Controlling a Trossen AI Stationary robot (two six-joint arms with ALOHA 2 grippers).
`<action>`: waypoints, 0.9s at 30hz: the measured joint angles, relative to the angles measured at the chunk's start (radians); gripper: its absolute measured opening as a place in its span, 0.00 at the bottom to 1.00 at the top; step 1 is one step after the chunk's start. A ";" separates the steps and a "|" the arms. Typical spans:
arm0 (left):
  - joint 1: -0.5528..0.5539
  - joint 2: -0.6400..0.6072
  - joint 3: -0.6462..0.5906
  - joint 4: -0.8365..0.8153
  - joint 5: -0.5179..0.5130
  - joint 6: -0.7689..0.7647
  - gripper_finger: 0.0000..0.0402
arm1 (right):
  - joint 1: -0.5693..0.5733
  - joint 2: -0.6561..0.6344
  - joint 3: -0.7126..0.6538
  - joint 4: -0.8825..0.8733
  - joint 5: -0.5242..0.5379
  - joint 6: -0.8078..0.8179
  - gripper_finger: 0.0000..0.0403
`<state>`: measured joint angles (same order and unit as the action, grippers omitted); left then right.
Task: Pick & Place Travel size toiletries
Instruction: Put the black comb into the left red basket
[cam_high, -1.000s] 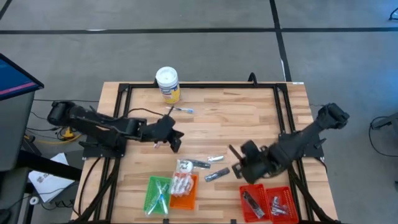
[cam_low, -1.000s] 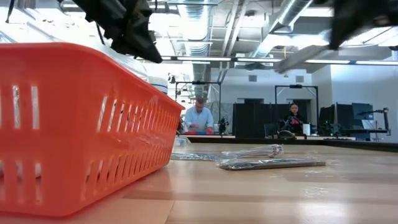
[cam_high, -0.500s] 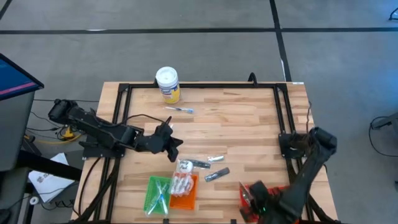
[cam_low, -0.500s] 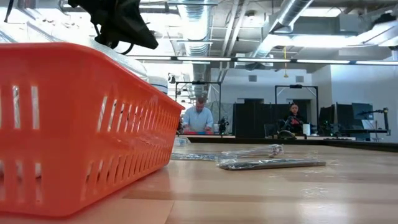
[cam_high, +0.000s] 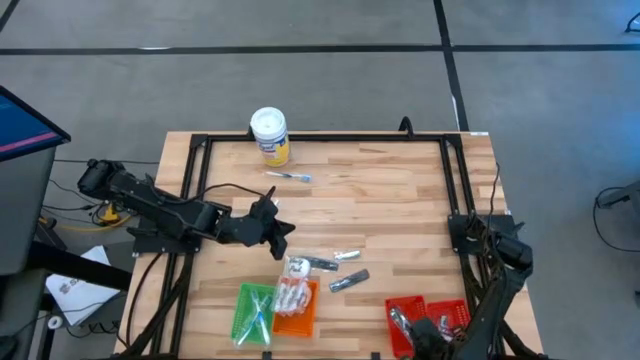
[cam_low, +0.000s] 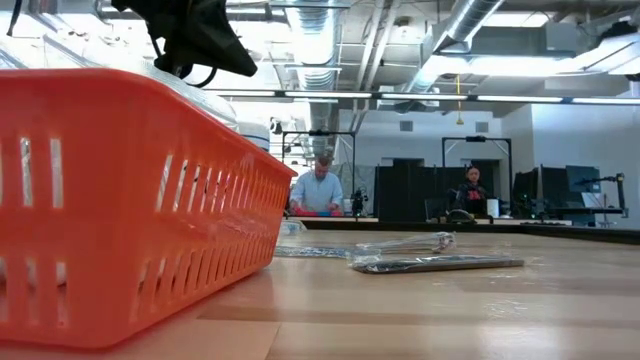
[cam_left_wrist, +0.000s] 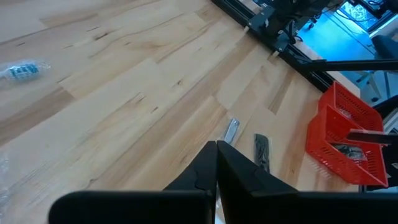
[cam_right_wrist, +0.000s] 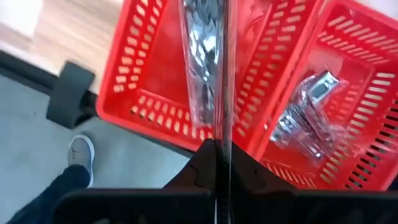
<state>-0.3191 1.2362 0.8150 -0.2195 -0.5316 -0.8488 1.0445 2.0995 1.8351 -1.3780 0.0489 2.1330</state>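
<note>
Toiletries: I see packets (cam_high: 294, 267) and tubes (cam_high: 348, 281) loose on bench near front edge, middle; more in green tray (cam_high: 252, 310), orange tray (cam_high: 295, 306) and red trays (cam_high: 428, 322) at front right corner. One stick (cam_high: 288, 176) lies beside tub (cam_high: 269, 135) near back edge. My left gripper (cam_high: 281, 237) hovers above loose pile, fingers closed, empty. My right gripper (cam_right_wrist: 221, 158) sits above red trays, closed, holding nothing.

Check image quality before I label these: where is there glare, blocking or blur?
Low view: the orange tray fills the near left, blocking the table behind; ceiling lights glare overhead. Right wrist view: the wrapped silvery pieces in the red trays glint. High view: evenly lit, sharp.
</note>
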 joint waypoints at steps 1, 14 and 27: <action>0.002 0.000 0.000 0.000 0.000 0.001 0.00 | -0.008 0.000 0.000 -0.006 0.006 0.000 0.00; 0.014 0.000 0.000 0.005 -0.021 0.033 0.00 | -0.044 0.000 -0.026 -0.056 0.030 -0.075 0.00; 0.014 0.000 0.000 0.004 -0.022 0.059 0.00 | -0.066 -0.012 -0.101 0.039 0.042 -0.125 0.01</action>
<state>-0.3054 1.2366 0.8152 -0.2153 -0.5534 -0.7902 0.9781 2.0870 1.7342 -1.3394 0.0904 2.0079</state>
